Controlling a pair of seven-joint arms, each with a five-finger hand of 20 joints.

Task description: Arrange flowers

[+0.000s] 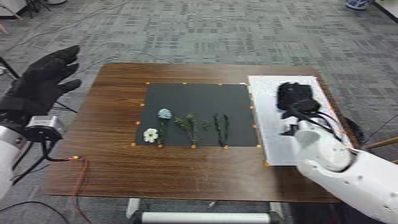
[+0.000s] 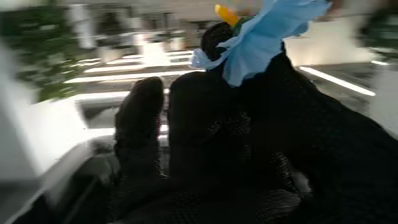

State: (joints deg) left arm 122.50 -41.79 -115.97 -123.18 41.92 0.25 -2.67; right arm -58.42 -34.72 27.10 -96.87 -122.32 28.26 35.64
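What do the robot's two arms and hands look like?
The left arm and right arm have smooth white shells with dark cables at the wrists. The left hand and right hand wear black fabric gloves; a pale box sits at the left wrist.

The brown wooden table (image 1: 111, 172) is standing on patterned grey carpet (image 1: 195, 35); a white bar (image 1: 206, 218) is running below its near edge; a blue-and-white pot (image 1: 358, 4) (partly cut off, alas) is sitting beyond, toward the right.
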